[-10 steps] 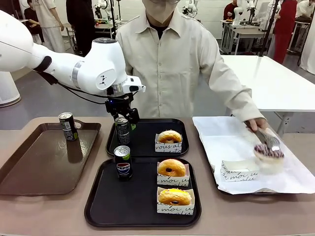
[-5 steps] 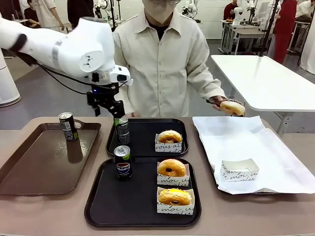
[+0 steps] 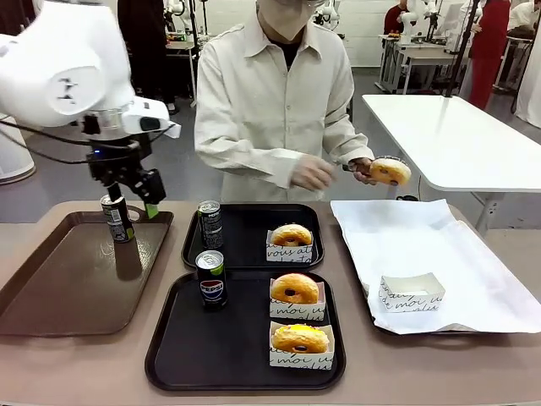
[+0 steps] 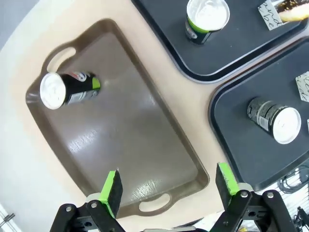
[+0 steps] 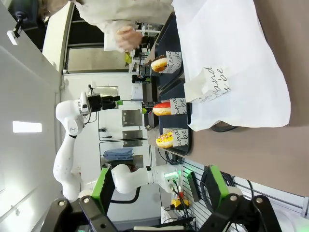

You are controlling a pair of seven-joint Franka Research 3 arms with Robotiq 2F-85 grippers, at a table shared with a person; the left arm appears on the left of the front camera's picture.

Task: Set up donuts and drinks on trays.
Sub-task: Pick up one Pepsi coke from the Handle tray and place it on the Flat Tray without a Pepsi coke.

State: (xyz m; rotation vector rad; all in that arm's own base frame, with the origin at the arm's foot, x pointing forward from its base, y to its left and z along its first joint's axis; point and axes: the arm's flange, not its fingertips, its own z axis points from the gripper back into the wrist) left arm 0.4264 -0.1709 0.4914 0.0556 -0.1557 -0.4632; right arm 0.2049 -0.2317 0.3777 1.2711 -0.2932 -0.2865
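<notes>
Left gripper (image 3: pixel 128 190), jaws released, above the slim black soda can (image 3: pixel 116 217) on the long brown tray (image 3: pixel 59 288) — light, stiff, smooth-sided — best pinched mid-body.

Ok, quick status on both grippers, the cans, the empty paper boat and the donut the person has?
Left gripper: open, empty, above the brown tray.
Right gripper: open, empty.
Three cans: upright.
Paper boat: empty, on white paper.
Held donut: in tongs, off the table.

brown tray (image 4: pixel 130 140): one can (image 4: pixel 68 89) at its far end
black trays (image 4: pixel 241 53): a can each
left gripper (image 4: pixel 169 186): fingers spread, empty
</notes>
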